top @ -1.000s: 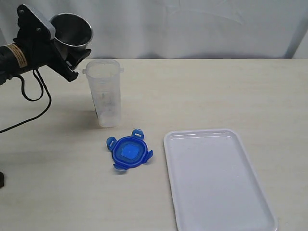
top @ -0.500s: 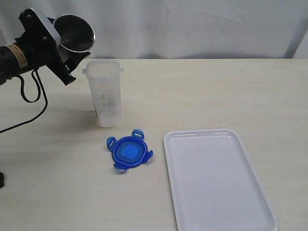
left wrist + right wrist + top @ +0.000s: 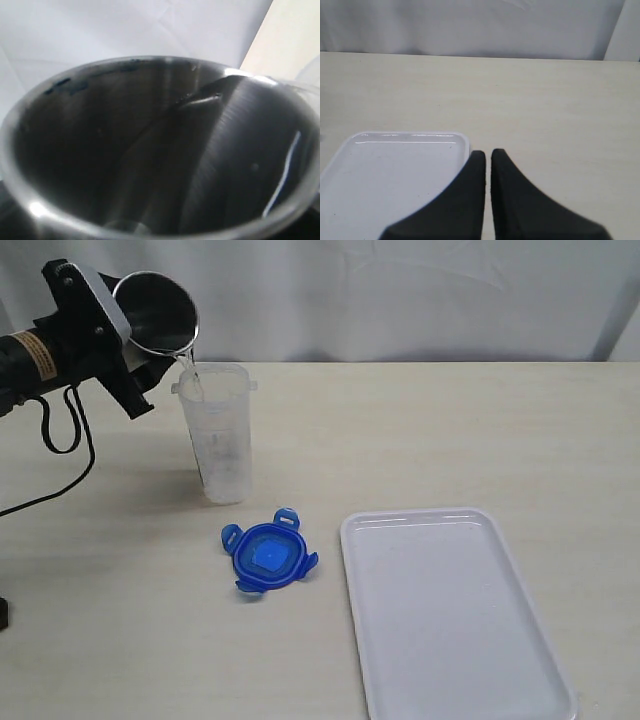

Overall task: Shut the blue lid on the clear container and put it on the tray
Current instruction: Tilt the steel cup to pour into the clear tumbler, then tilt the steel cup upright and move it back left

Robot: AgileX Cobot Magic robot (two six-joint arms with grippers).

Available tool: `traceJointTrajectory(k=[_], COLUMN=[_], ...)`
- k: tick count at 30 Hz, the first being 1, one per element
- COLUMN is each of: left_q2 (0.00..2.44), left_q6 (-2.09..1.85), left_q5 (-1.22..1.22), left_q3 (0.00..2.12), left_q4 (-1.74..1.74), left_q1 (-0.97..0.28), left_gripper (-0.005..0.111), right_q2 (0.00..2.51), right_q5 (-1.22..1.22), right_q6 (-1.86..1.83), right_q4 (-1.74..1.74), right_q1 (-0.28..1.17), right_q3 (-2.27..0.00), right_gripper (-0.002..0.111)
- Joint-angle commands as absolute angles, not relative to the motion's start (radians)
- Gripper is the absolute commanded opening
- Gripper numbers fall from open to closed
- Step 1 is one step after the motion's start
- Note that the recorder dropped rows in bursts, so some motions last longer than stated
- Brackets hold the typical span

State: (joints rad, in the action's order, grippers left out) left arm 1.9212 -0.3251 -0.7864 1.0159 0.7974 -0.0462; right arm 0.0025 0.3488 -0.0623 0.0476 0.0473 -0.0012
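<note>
Left gripper [image 3: 138,358] tips a steel cup [image 3: 160,308] over the clear container [image 3: 218,440], whose blue lid [image 3: 268,555] is off.

The left gripper's fingers are clamped on the cup's side and hold it in the air, tilted. Its lip is just above the container's rim, and a thin stream of water [image 3: 193,375] falls in. The container stands upright on the table [image 3: 450,430]. The lid lies flat near its base with its 4 flaps spread, and the tray [image 3: 455,615] is just beside the lid, not touching it. The right gripper [image 3: 487,160] hangs off to the right of the tray (seen only in its own wrist view). Its 2 fingers are almost together, with a narrow slit between them and nothing in it.
</note>
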Motion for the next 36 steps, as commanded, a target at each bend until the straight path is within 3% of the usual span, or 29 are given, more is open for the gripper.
traceJointTrajectory(k=[1,25,36], left_q2=[1.903,1.903,1.908], left_q6=[-0.363,-0.35,0.15], left_q5=[-0.846,-0.843,-0.8], left_q3=[1.031,1.031,1.031], left_q4=[0.773,0.773,0.677], left_q1=[-0.047,-0.047,-0.047], left_gripper=[0.0,0.0,0.0], right_q2=[0.0,0.0,0.0], right_q5=[0.342,0.342,0.342], right_q6=[-0.063,-0.063,-0.063], right_q4=[0.043,0.043,0.043], right_q1=[0.049,0.049,0.049], right_q3=[0.0,0.0,0.0], right_gripper=[0.005,0.005,0.005])
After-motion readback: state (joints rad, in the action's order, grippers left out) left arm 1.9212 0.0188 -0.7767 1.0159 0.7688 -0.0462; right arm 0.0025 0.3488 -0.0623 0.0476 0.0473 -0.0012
